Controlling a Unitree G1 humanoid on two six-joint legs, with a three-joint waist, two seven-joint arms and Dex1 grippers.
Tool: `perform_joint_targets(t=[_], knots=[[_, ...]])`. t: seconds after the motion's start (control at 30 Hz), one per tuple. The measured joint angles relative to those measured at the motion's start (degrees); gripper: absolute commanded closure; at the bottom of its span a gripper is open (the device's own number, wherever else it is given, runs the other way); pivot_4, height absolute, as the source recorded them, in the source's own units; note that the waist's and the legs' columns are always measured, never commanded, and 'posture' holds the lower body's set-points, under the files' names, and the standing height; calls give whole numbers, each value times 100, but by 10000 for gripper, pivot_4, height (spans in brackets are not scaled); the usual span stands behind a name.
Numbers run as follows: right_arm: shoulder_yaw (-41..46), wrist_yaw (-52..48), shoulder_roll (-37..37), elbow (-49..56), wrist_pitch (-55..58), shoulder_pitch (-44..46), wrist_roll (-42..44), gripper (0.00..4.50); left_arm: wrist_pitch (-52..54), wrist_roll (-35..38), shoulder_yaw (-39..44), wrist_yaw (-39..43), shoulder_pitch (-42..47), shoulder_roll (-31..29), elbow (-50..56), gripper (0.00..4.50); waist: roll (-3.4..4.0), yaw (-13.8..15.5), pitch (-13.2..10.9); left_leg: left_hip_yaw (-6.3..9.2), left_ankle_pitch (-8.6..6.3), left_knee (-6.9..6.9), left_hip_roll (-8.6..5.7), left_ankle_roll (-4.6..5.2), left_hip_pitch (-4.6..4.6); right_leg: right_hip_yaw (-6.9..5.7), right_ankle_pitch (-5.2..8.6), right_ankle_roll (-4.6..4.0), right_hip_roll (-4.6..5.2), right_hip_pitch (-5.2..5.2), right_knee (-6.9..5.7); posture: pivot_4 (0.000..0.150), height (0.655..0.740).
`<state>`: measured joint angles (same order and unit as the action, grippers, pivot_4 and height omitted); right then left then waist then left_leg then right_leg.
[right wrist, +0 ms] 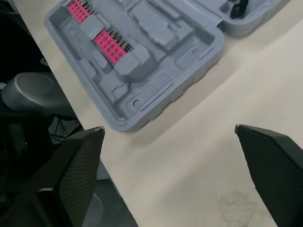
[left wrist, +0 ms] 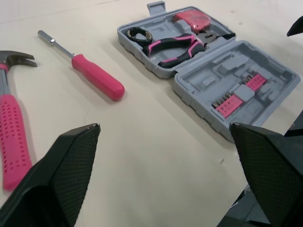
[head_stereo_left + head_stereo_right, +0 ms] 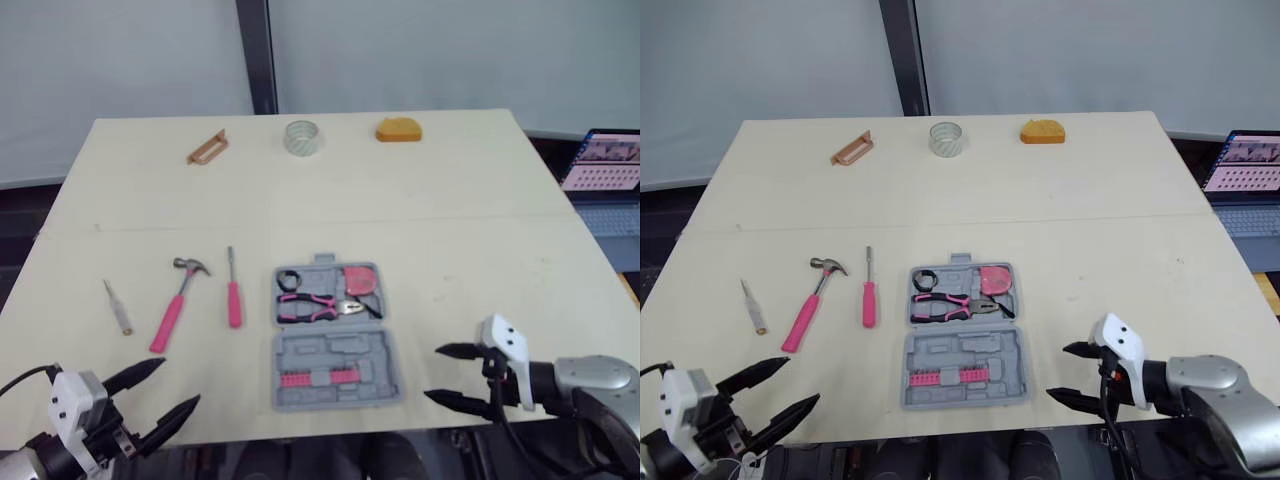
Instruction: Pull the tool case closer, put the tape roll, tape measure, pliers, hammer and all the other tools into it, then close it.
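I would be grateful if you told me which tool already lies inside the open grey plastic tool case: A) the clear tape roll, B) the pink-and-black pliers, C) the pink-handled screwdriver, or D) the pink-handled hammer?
B: the pink-and-black pliers lie in the far half of the open grey plastic tool case, while the pink-handled hammer, pink-handled screwdriver and clear tape roll rest on the light wooden table outside it.

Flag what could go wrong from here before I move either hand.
The tool case already lies near the table's front edge; pulling it further could tip it off. The tape roll and bread slice sit at the far edge, a long reach over the open case.
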<state>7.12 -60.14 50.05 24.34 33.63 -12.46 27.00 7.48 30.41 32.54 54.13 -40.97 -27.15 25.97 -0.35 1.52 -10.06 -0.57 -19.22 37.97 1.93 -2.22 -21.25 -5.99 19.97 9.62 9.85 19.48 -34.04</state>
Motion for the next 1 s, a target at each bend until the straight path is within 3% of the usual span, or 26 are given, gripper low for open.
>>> perform_joint_targets(t=[0.27, 0.4, 0.57, 0.8, 0.9, 1.0], knots=[[0, 50, -131, -140, -296, -32, -48, 291, -343, -57, -211, 125, -141, 55, -162, 316, 0, -3, 0, 1, -3, 6, 0, 3, 0, 1, -1, -1, 0, -1, -1, 1500, 7400], [64, 164, -533, -133, -1032, -196, -196, 291, -279, -28, -314, 5, -245, 189, -142, 316, 0, -3, 0, 0, -3, 5, 0, 3, 0, 2, -1, -1, 0, -1, -1, 1500, 7400], [541, 104, -932, 421, -2010, -219, 78, 291, 438, 311, -313, -934, -320, 636, 141, 316, -7, -6, 3, 2, -3, 6, 4, 3, 5, 3, -1, 0, -1, -9, -2, 1500, 7400], [369, -74, -908, 190, -2562, -166, -110, 291, 916, 541, -149, -1912, -171, 892, 289, 316, -17, -1, 7, 3, -3, 10, 3, 3, 6, 2, -1, 0, -1, -9, -6, 1500, 7400], [220, -74, -908, 18, -2619, 33, -121, 291, 1198, 721, 24, -2448, 358, 877, 284, 316, -17, 5, 7, 5, -3, 13, 3, 3, 6, 2, -1, 0, -1, -10, -8, 1500, 7400], [224, -81, -839, -120, -2618, 172, -116, 291, 1790, 896, 557, -3625, 941, 755, 432, 316, -19, -5, 8, 7, -3, 13, 3, 3, 6, 1, -2, 0, -1, -11, -32, 1500, 7400]])
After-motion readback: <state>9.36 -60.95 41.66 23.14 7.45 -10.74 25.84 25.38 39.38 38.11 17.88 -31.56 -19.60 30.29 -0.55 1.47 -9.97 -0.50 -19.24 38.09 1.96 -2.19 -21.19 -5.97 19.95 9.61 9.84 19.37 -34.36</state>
